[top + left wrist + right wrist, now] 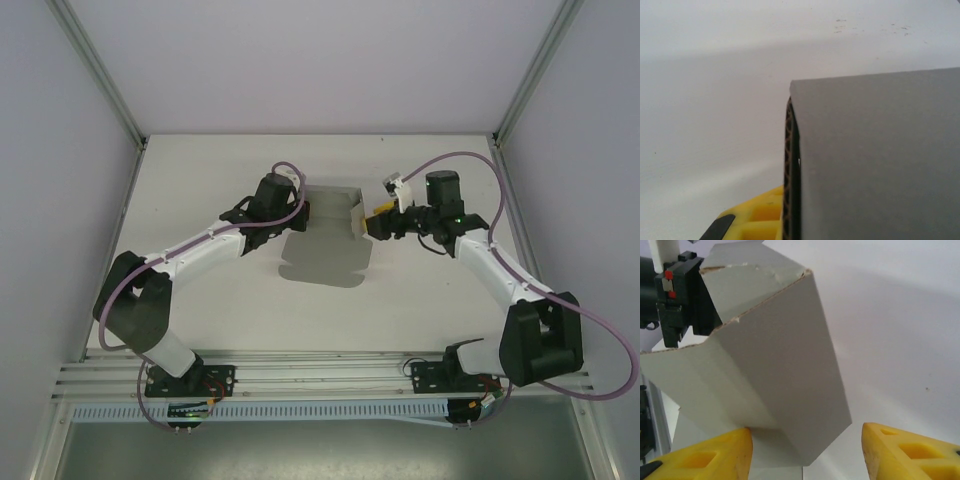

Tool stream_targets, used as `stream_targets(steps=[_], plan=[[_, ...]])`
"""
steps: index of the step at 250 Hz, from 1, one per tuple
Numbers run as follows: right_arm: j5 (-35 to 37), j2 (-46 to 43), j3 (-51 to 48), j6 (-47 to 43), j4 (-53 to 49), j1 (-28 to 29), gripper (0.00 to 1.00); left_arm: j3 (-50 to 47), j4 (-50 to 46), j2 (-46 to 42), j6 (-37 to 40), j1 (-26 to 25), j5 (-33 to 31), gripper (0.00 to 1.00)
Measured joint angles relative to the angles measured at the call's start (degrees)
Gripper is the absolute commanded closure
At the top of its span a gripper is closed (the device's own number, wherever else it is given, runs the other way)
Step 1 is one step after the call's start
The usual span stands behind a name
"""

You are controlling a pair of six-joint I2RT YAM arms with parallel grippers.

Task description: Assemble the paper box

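The paper box (328,250) is a grey cardboard sheet, partly folded, in the middle of the table. Its far part stands up between the two grippers, and its near flap lies flat. My left gripper (303,214) is shut on the box's left side. In the left wrist view a grey panel (880,160) presses against one yellow finger (760,220), and the other finger is hidden behind it. My right gripper (372,224) is at the box's right end. In the right wrist view it (806,440) is open astride a folded flap (775,355); the left finger touches the card and the right one stands apart.
The white table (200,180) is walled in by pale side panels and metal frame posts (100,70). An aluminium rail (320,375) with both arm bases runs along the near edge. The left arm's black wrist (680,300) stands just left of the raised cardboard.
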Motion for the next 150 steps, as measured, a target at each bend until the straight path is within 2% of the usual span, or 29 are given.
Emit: stream_targets(steps=[69, 150], plan=[[0.7, 5.2, 2.3, -0.3, -0.3, 2.9, 0.29, 0.3, 0.2, 0.2, 0.0, 0.0, 0.1, 1.00], [18.5, 4.9, 1.3, 7.3, 6.2, 8.2, 0.29, 1.9, -0.7, 1.2, 0.0, 0.1, -1.2, 1.00]])
